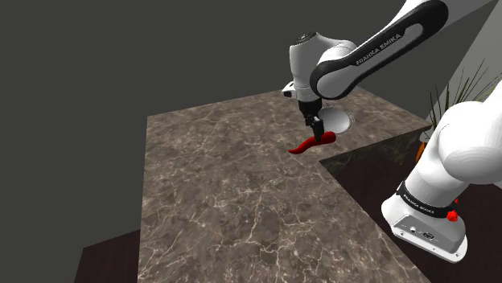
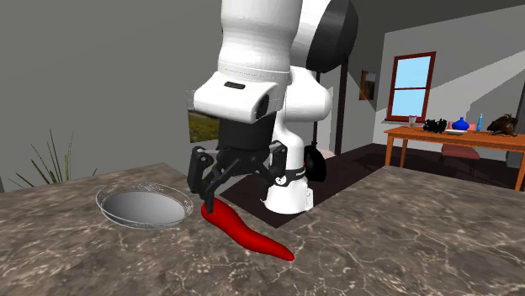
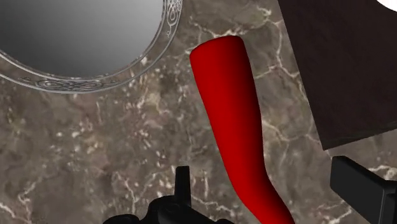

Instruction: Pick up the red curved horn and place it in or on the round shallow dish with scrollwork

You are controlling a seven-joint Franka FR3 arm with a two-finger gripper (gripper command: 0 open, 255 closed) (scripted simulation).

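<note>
We identified the setting as a home interior. The evidence consisted of a marble-patterned countertop (image 1: pixel 225 185), a dark wood floor (image 1: pixel 109 257), a leafy plant (image 1: pixel 454 96), a red-framed window (image 2: pixel 411 87) and a framed picture (image 2: pixel 369 85) on the grey wall. We also noted a wooden table (image 2: pixel 471 140) bearing small household items farther back.

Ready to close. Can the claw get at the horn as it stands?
Likely yes: the claw is open with a finger on either side of the horn, not touching it, and nothing lies between. The dish sits clear.
</note>
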